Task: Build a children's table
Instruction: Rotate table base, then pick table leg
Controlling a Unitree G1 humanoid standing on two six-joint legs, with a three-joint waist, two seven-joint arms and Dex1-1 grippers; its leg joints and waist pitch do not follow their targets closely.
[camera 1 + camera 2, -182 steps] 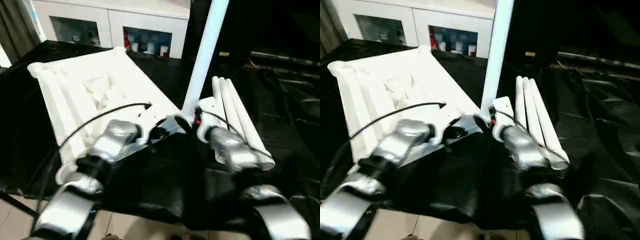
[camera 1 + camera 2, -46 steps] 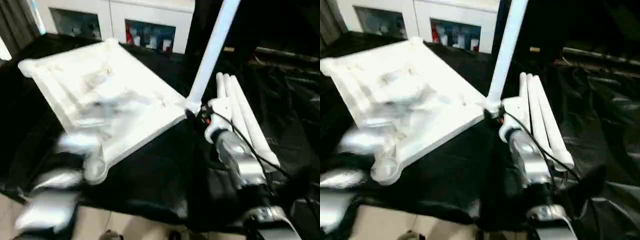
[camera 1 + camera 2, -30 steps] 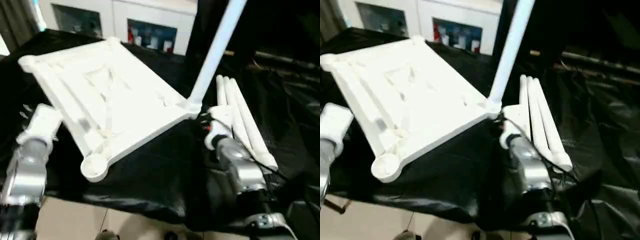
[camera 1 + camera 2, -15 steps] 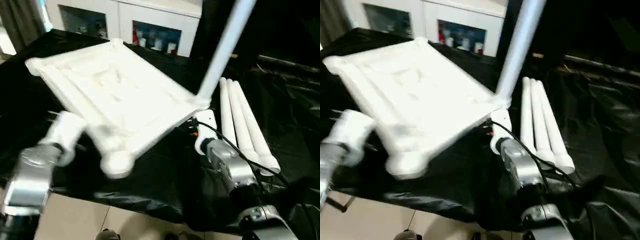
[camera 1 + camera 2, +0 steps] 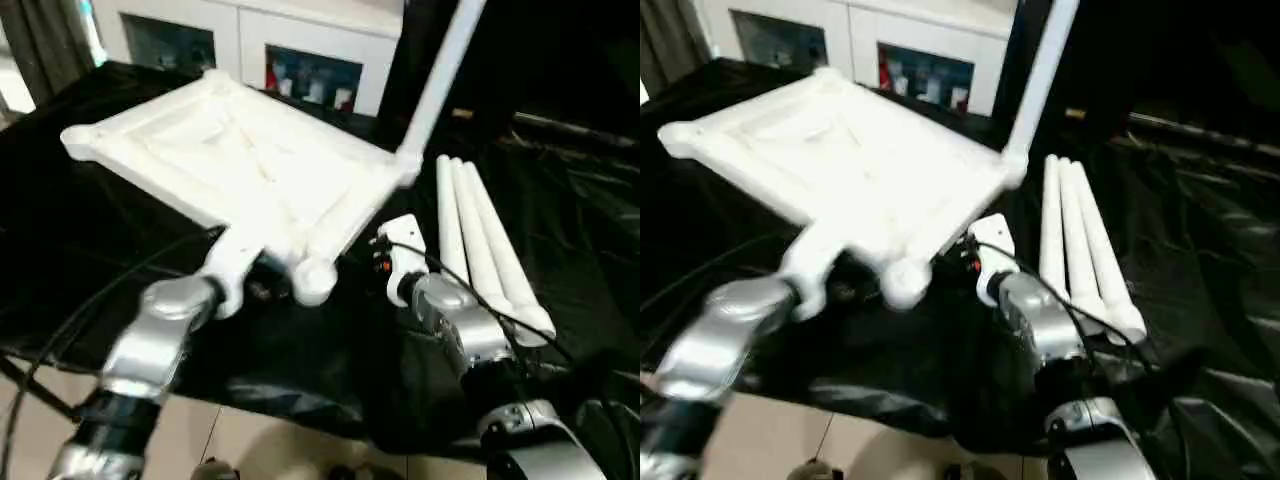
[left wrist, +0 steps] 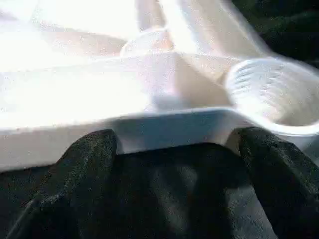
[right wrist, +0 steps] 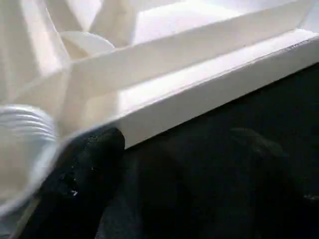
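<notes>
The children's table top (image 5: 250, 170) lies upside down on black cloth, ribs up. One white leg (image 5: 440, 75) stands in its far right corner socket. Three loose legs (image 5: 480, 235) lie side by side to the right. My left gripper (image 5: 262, 288) is at the top's near edge, beside the near corner socket (image 5: 312, 282). In the left wrist view its fingers (image 6: 84, 169) stand wide apart and open, the rim (image 6: 169, 124) just beyond them. My right gripper (image 5: 380, 252) is open at the top's right edge. One finger (image 7: 84, 174) shows under the rim (image 7: 199, 99).
The black-covered work surface (image 5: 100, 260) ends close to me, with pale floor (image 5: 250, 440) below its front edge. A white cabinet (image 5: 300, 60) with glass doors stands behind. Cables run along both forearms.
My left arm has swung in from the far left to the top's near edge, fingers spreading wider. The table top has turned, its near corner now further right. The right arm stayed close by.
</notes>
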